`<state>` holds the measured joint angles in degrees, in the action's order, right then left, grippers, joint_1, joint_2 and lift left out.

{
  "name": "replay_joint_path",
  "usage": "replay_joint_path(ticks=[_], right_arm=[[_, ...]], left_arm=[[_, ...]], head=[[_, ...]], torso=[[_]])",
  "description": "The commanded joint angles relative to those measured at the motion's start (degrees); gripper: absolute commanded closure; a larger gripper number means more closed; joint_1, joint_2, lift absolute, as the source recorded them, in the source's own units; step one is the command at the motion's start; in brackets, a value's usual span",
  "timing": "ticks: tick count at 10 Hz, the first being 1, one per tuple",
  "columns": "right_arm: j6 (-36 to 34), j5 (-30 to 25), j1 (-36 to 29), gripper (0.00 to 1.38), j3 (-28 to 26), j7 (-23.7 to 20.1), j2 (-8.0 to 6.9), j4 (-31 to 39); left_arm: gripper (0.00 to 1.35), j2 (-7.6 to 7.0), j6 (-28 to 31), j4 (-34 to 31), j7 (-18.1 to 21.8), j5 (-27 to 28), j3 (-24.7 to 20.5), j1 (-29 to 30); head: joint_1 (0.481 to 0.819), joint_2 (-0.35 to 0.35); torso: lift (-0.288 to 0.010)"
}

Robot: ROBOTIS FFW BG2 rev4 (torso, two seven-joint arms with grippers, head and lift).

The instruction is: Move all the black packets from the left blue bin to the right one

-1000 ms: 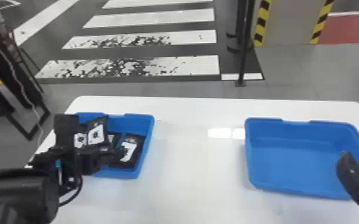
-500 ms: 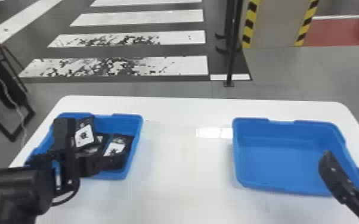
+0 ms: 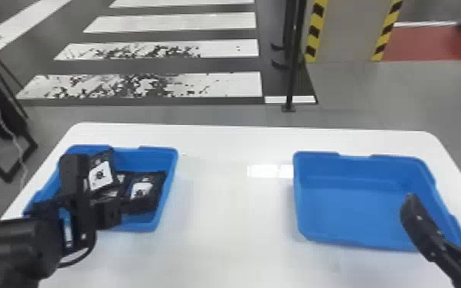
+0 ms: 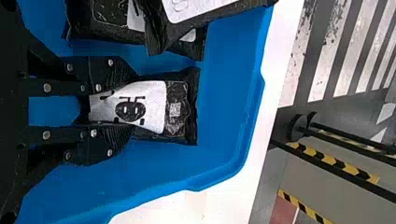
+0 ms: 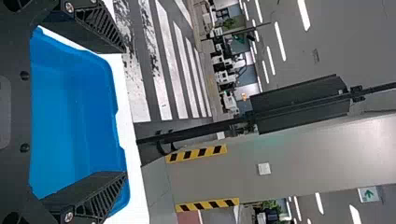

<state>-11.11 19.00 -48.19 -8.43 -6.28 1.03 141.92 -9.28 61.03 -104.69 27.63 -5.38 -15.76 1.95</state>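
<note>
Left wrist view: left hand (image 4: 131, 106) appears closed on one black packet (image 4: 176, 110); lift vertically, clearing the left blue bin (image 3: 138, 160) before traversing.

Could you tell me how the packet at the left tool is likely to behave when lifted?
The packet will probably flex, since its wrapping looks creased. Its glossy skin suggests it could be somewhat slippery. The left tool pinches it near one end, so the free end might dip.
</note>
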Motion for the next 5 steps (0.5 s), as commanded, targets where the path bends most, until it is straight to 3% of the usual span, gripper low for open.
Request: replay_joint_path(ticks=[1,5], right_arm=[[0.00,0.54,-0.19,0.09,0.09,-0.05,0.11,-0.10],[0.00,2.14,0.66,0.09,1.23,-2.07,0.64,0.47]], left_arm=[[1.20,0.22,-2.39,-0.71,-0.03,0.70,-0.69,0.86],[1.20,0.40,-3.38,-18.43,-0.03,1.27,-1.38,7.04]], head=[[0.695,0.083],[0.695,0.113]], torso=[[-0.150],[-0.150]])
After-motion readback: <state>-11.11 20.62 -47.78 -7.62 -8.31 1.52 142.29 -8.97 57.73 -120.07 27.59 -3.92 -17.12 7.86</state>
